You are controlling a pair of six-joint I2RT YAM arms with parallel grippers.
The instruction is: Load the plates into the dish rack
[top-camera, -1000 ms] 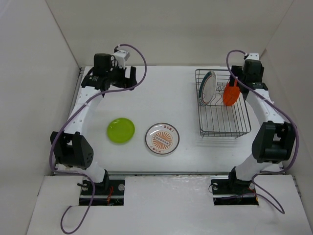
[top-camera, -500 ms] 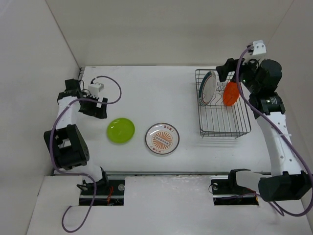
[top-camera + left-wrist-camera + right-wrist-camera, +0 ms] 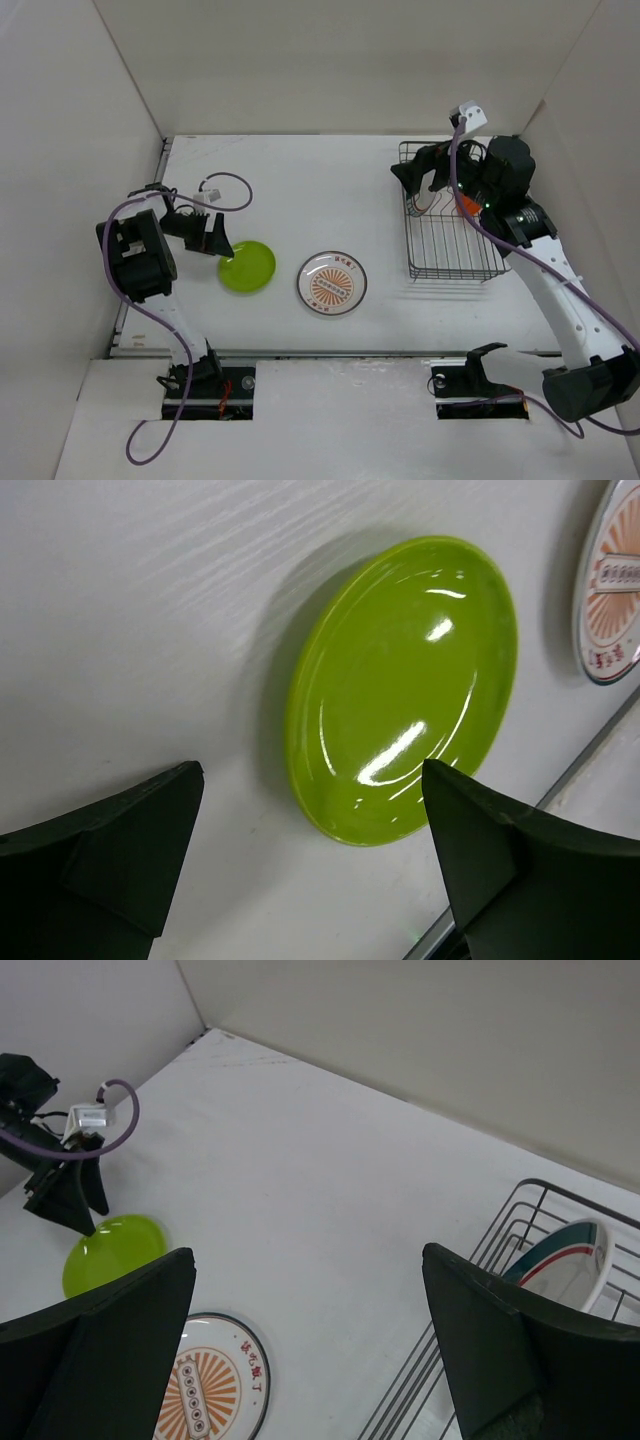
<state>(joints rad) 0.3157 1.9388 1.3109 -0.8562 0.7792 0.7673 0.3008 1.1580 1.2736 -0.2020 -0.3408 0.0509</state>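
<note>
Wire rack (image 3: 460,250) holds two plates (image 3: 565,1265) — loose plates (image 3: 247,266): two.

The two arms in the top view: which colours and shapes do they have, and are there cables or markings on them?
Both the left arm and the right arm have white tubular links and bulky black joint housings. A purple cable loops loosely along each. The left tool and the right tool have black, wedge-shaped fingers. No markings are readable.
</note>
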